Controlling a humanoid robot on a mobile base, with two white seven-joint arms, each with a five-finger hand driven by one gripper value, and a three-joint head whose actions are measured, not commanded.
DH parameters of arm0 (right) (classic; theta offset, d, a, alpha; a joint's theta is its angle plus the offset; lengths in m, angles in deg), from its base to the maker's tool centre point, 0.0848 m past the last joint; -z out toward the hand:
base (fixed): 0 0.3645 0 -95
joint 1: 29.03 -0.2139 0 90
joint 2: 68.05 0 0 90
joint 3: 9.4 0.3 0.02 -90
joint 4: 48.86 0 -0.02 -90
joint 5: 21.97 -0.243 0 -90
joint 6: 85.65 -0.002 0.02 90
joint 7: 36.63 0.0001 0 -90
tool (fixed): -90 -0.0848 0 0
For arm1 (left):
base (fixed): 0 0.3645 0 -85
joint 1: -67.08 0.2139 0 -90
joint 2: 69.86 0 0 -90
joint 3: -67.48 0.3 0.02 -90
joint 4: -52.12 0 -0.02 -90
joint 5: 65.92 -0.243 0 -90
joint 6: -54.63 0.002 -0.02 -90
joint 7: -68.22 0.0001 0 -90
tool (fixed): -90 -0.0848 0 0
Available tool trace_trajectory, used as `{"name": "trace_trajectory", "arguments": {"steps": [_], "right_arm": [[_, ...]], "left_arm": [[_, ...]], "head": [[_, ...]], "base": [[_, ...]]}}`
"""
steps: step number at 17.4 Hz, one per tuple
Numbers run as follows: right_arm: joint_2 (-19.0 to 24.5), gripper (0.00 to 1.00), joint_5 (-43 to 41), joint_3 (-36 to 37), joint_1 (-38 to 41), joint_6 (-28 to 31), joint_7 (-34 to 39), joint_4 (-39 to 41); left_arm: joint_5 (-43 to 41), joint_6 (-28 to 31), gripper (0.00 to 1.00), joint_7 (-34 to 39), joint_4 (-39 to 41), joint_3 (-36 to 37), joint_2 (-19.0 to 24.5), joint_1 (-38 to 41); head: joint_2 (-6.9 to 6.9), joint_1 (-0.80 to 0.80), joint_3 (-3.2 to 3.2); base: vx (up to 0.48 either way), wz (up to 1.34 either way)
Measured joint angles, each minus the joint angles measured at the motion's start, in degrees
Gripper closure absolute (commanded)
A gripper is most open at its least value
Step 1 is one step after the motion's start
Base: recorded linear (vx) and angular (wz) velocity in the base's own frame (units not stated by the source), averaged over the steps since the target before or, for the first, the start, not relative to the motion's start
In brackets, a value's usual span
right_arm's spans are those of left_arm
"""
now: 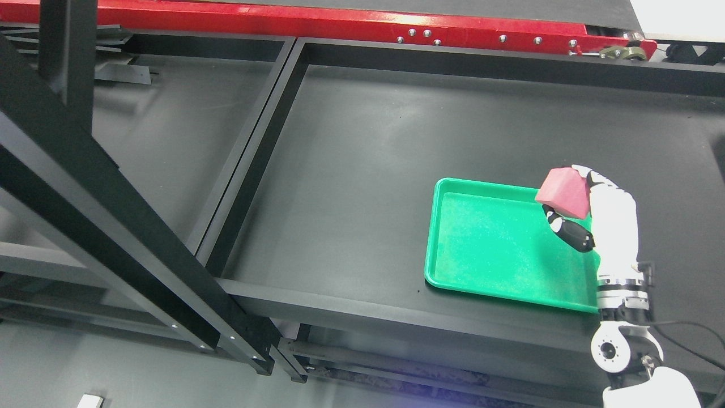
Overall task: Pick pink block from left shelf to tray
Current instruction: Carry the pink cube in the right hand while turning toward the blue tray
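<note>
Black frame beams (102, 226) cross closest to me at the left. From the lower right my right robot hand (589, 212) reaches up, fingers clamped on the pink block (563, 192), held tilted above the green tray's (487, 243) far right corner. That tray lies flat on the dark shelf (368, 158), with a red rail (340, 22) behind.

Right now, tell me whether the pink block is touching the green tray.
Apart. The head view shows the pink block gripped in the right hand, raised over the green tray's right side, nothing resting on the tray floor.
</note>
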Motion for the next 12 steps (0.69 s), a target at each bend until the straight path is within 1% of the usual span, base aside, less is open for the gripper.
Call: {"name": "trace_trajectory", "arguments": {"steps": [6,12], "right_arm": [[1.0,0.99,-1.3,2.2,1.3,0.4,-0.2,2.8],[2.3,0.99,-1.9,3.5,1.7,0.4,-0.2,4.5]], "left_arm": [[0.0,0.0,0.0,0.0,0.0,0.0,0.0,0.0],[0.0,0.0,0.0,0.0,0.0,0.0,0.0,0.0]], "head": [[0.0,0.0,0.0],[0.0,0.0,0.0]], "base": [[-0.03,0.08],[-0.06,0.29]]}}
